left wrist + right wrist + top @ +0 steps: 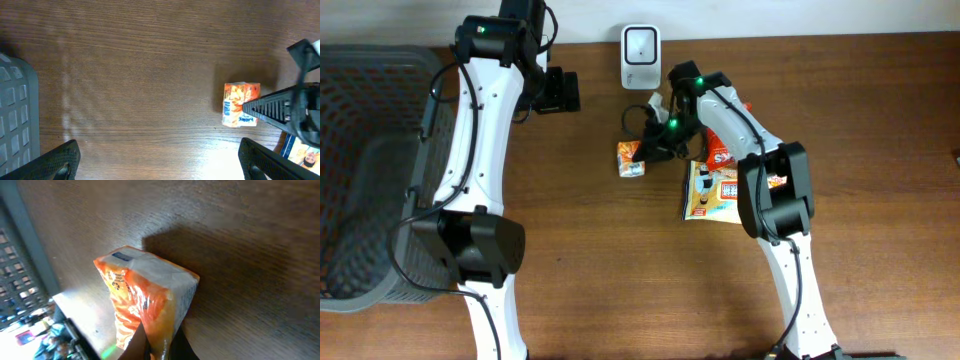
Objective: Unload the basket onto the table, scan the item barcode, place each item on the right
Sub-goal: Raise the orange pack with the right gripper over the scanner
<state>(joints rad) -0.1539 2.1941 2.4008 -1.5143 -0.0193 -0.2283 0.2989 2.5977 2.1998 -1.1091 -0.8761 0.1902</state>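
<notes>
Nearest the arm bases, a flat pack point(708, 195) printed blue and yellow lies on the wooden counter point(880, 250), right of centre, its right edge under the right arm. Just beyond it and to its left is the packet point(630, 160), small, orange and white, at about the middle of the counter. The right tool point(642, 150) is clamped on it. The right wrist view shows the packet's lower edge pinched between the closed fingers, with the rest of it tilted over its own dark shadow. Whether it touches the wood I cannot tell. A red pack point(720, 152) lies behind the flat pack, mostly hidden by the right arm.

Along the left side stands a dark mesh basket point(360, 150), well apart from the packet. Farther back, left of centre, the left tool point(565, 92) hangs over bare wood with its fingers spread wide and nothing between them. Its camera sees the packet off to the right, in the other tool's grip. At the far edge sits the white scanner point(640, 55), beyond the packet and slightly to its right, with the right tool's cable between them.
</notes>
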